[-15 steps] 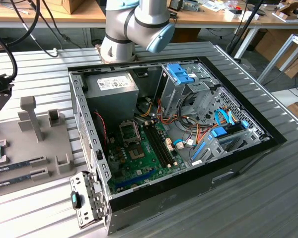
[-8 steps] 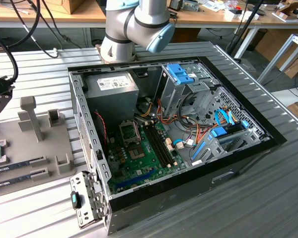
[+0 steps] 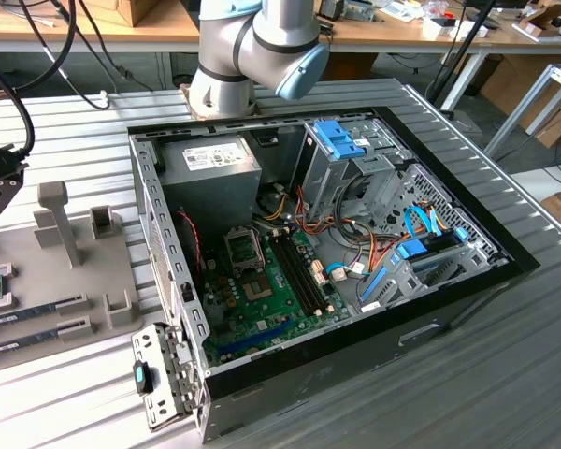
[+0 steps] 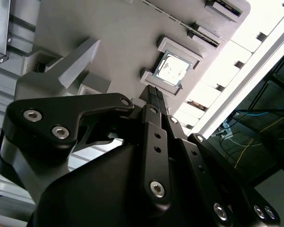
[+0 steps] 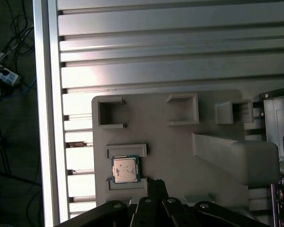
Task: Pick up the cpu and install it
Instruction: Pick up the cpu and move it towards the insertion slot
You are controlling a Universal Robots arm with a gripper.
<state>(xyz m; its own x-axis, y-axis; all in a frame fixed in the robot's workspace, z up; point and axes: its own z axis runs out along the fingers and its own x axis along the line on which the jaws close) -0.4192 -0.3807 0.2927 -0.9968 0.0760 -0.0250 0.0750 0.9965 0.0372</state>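
The cpu (image 5: pixel 125 169) lies flat in its recess on the grey holder plate (image 5: pixel 175 151), untouched. The tool (image 5: pixel 156 181) hangs over the plate near that recess, fingers pressed together and empty. A clean pick likely needs it centred over the chip, square to its edges.

Probably a lab: cluttered workbenches (image 3: pixel 150 39), trailing cables (image 3: pixel 22 105).

You can read no text: print on the power supply label (image 3: pixel 208 157) and the cpu (image 5: pixel 125 169) is illegible.
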